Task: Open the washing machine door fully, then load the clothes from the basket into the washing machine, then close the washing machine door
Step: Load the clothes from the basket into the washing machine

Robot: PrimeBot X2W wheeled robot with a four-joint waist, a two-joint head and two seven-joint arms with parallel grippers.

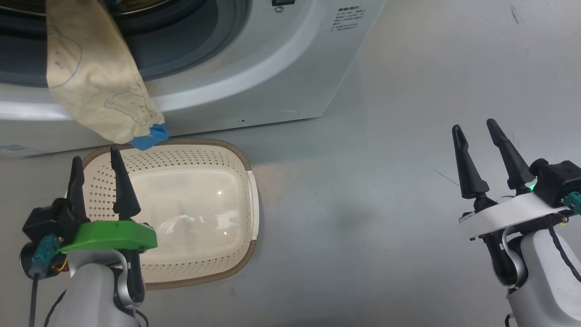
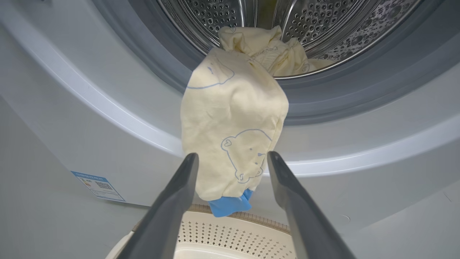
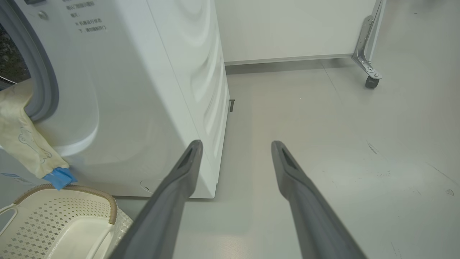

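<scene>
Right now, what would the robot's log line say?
clothes: partly inside washing machine, one piece hanging out | basket: empty | left jaws: open, empty | right jaws: open, empty

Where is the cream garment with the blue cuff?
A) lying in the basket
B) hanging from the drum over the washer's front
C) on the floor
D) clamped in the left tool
B: the garment trails out of the drum over the washing machine front. Its blue cuff dangles just above the basket rim, and the left tool stands open, apart from it.
</scene>
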